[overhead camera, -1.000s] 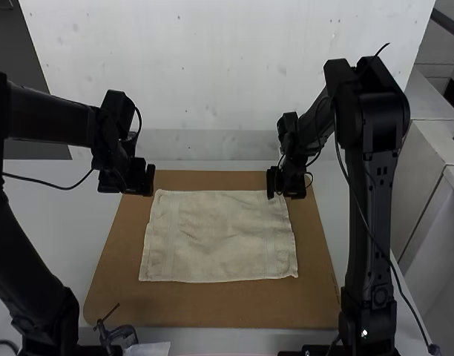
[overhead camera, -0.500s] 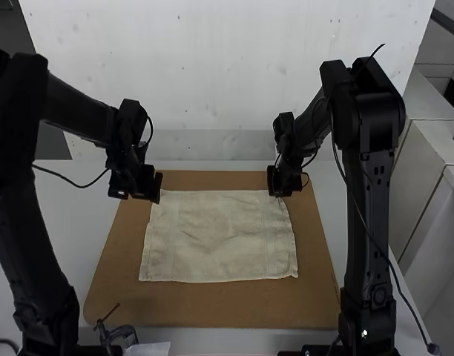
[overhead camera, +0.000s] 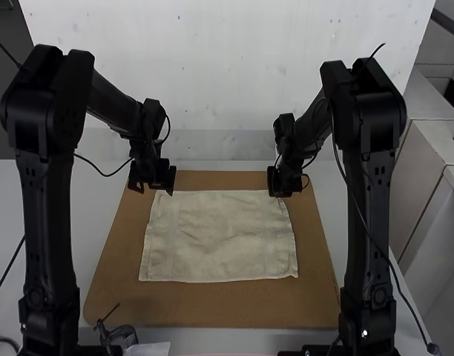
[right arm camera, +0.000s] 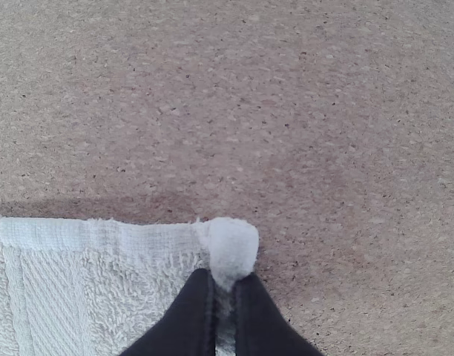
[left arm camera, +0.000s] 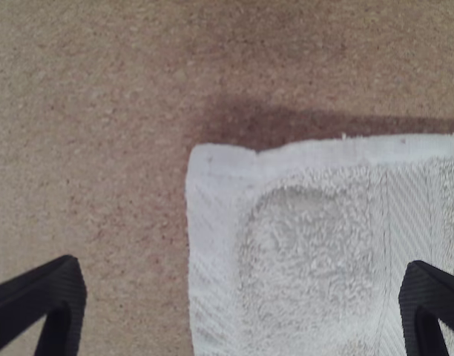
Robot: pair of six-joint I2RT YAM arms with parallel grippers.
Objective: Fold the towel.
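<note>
Brown board [overhead camera: 212,308] on a white table [overhead camera: 12,196], pale wall [overhead camera: 227,63] behind. Towel [overhead camera: 219,237] is spread flat on the board, unfolded, a few shallow wrinkles mid-cloth.

Change: left gripper [overhead camera: 166,184] came in from outside the towel's far-left side over the last second, now at its far-left corner. Jaws wide, nothing held; left wrist view has that corner [left arm camera: 223,167] between the finger lines, still flat. Right gripper [right arm camera: 225,280] barely moved: jaws closed on the far-right corner [right arm camera: 233,241], cloth pinched up.

Read: one corner secured, other being lined up. Next is probably left lowering and closing, then both carrying the far edge toward the near one. Risk: left closes high or only grazes the hem, and the fold goes skewed.

Around: clamp [overhead camera: 119,335] nearer than the towel's near-left corner, paper [overhead camera: 149,348] beside it. Neither blocks the fold if it stops at the towel's near edge. Loose cable [overhead camera: 101,172] on left arm, left of the towel; watch for snags.
</note>
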